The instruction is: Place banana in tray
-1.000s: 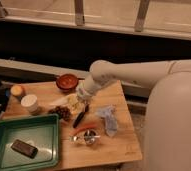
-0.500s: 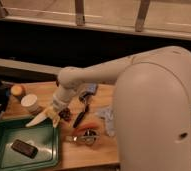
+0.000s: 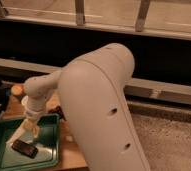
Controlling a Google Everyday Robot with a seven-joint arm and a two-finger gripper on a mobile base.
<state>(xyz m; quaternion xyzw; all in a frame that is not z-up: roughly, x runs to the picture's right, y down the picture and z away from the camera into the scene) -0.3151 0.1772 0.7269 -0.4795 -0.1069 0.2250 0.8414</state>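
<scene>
Claw (image 3: pixel 30 126) with banana (image 3: pixel 22 132) above tray (image 3: pixel 49 150).

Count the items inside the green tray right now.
2 in the tray: a dark flat object lying near its middle, and the banana hanging from the gripper over its middle. The arm may hide more.

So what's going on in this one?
The robot's arm reaches over the dark green tray at the left end of the wooden table. Its gripper hangs above the tray with the pale banana at its tip, over the tray's inside; whether the banana touches the bottom cannot be told. A small dark object already lies in the tray. The arm's large white body blocks most of the table.
</scene>
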